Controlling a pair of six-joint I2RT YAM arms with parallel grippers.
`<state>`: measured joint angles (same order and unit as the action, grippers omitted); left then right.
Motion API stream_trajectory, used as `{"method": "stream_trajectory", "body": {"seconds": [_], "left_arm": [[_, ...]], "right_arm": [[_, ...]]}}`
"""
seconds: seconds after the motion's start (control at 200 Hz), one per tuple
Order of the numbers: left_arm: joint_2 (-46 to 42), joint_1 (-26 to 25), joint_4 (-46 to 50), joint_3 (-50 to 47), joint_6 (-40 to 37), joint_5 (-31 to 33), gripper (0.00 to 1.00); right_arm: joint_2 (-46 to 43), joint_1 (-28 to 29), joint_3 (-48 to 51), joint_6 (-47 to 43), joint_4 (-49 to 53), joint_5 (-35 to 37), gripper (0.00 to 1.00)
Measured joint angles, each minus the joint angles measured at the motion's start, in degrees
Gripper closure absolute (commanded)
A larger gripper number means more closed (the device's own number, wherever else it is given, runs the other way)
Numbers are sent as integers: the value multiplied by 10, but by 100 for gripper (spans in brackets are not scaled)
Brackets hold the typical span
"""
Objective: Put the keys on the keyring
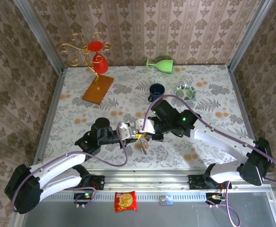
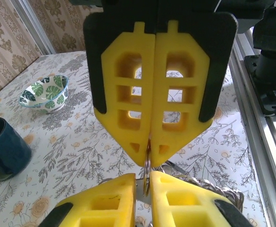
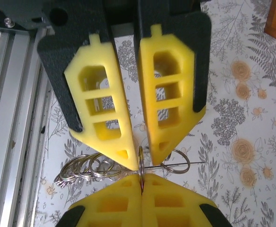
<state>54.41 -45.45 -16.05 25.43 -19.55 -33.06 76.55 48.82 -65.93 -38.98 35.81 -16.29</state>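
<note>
My two grippers meet tip to tip over the near middle of the table. The right gripper (image 1: 145,135) (image 3: 141,182) (image 2: 149,158) is shut on a small metal ring (image 3: 141,163) (image 2: 147,172), seen edge-on. The left gripper (image 1: 135,136) (image 2: 144,182) (image 3: 145,158) stands narrowly open around that same ring, with a gap on both sides. A thin wire of the keyring (image 3: 190,164) runs across just below the fingertips. Several rings (image 3: 88,165) are strung on it. The keys (image 1: 144,147) dangle under the grippers.
A blue mug (image 1: 156,91) (image 2: 3,149) and a leaf-patterned bowl (image 1: 185,91) (image 2: 45,92) stand behind the grippers. Farther back are a green goblet (image 1: 160,64) on its side and a gold wire stand (image 1: 81,49) on a wooden base (image 1: 98,88). A metal rail (image 2: 265,118) edges the table.
</note>
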Motion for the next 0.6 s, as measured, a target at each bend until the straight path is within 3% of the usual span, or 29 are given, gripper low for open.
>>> {"method": "stream_trajectory", "body": {"seconds": [0.175, 0.31, 0.6], "left_arm": [[2, 0, 2, 0, 3, -4, 100], [1, -2, -1, 0, 4, -7, 100], [-7, -3, -59, -14, 27, -14, 100]], "right_arm": [[-5, 0, 13, 6, -19, -3, 99], [-28, -8, 45, 29, -54, -16, 75], [-110, -62, 123, 100, -132, -89, 68]]}}
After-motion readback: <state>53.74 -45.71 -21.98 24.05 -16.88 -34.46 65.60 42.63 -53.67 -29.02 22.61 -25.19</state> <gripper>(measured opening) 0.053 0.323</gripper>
